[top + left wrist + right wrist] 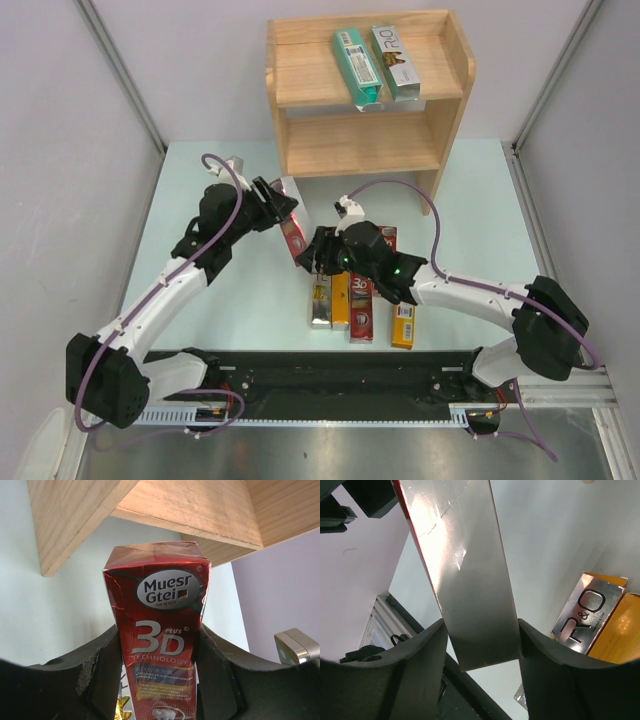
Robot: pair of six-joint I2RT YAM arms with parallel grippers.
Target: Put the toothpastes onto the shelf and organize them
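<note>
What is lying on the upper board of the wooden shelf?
A teal-green carton and a silver carton, side by side. The upper board beneath them is bare wood.

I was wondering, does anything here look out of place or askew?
Yes: on the shelf top tier, the teal-green carton lies skewed, its near end poking past the front edge; the silver carton beside it is angled too. The left tool and right tool both clasp one red carton.
</note>
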